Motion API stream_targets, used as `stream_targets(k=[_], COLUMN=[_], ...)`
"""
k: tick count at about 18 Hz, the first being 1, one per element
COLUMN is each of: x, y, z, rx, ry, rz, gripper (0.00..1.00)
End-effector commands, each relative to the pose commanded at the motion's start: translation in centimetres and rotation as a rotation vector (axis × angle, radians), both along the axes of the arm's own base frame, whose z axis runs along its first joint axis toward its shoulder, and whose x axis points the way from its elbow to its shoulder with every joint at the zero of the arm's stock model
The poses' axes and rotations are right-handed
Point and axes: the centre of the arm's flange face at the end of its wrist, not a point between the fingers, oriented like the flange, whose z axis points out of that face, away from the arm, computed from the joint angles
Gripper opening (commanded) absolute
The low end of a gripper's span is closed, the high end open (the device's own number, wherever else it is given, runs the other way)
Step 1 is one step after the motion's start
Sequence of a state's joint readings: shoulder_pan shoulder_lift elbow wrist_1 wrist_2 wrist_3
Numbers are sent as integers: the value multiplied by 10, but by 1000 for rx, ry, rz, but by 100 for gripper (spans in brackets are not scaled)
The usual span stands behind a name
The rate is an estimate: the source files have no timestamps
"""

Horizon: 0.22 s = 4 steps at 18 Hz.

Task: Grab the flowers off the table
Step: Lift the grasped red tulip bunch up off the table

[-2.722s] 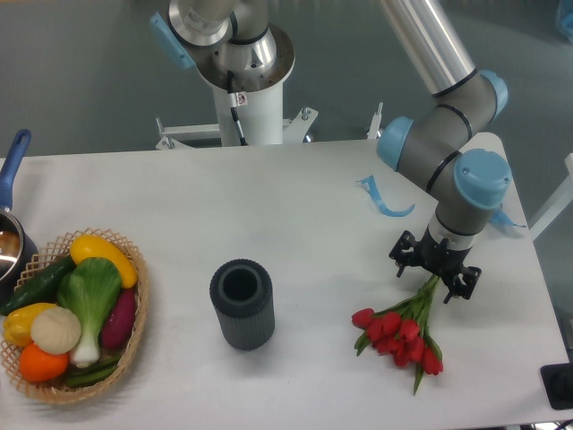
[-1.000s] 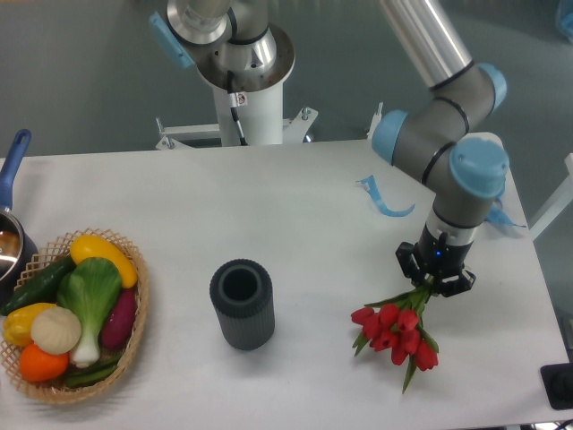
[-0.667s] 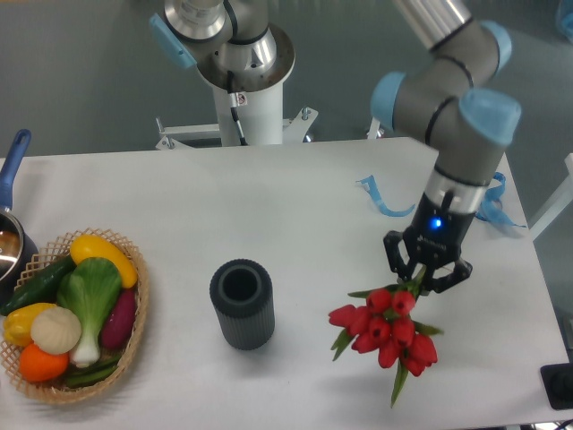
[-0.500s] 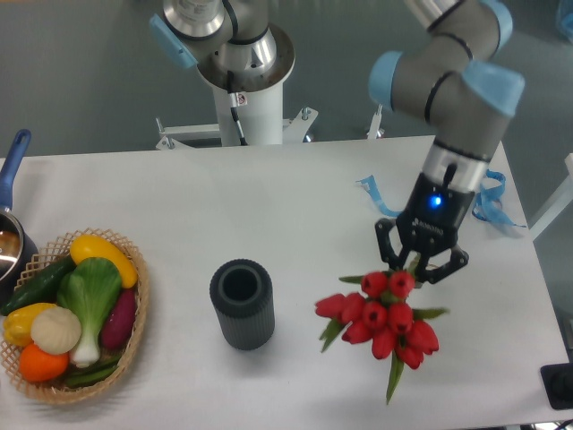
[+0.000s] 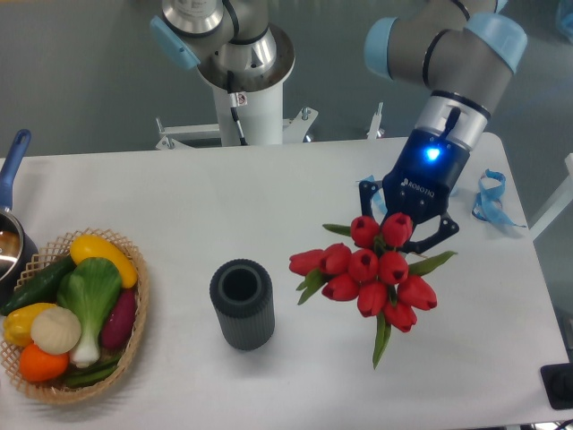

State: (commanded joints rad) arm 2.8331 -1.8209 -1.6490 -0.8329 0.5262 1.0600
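Note:
The flowers (image 5: 369,273), a bunch of red tulips with green leaves, hang in the air above the white table (image 5: 269,197), blooms towards the camera. My gripper (image 5: 405,226) is shut on their stems, which are hidden behind the blooms. The bunch is lifted off the table, right of the dark cylinder.
A dark ribbed cylindrical vase (image 5: 242,304) stands upright left of the flowers. A wicker basket of vegetables (image 5: 72,313) sits at the left edge beside a blue-handled pot (image 5: 11,224). Blue ribbon scraps (image 5: 491,199) lie at the right edge. The robot base (image 5: 240,72) is behind the table.
My gripper closed on the tulip stems and lifted the bunch off the table. It has risen and moved left towards the vase, so the blooms look larger.

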Motion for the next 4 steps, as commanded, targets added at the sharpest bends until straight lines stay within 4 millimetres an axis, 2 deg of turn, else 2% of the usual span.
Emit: stream_targets(k=[4], x=[3], y=[-2], z=[-5], rx=[6], ry=[-9], rz=[-4], gripper=[21])
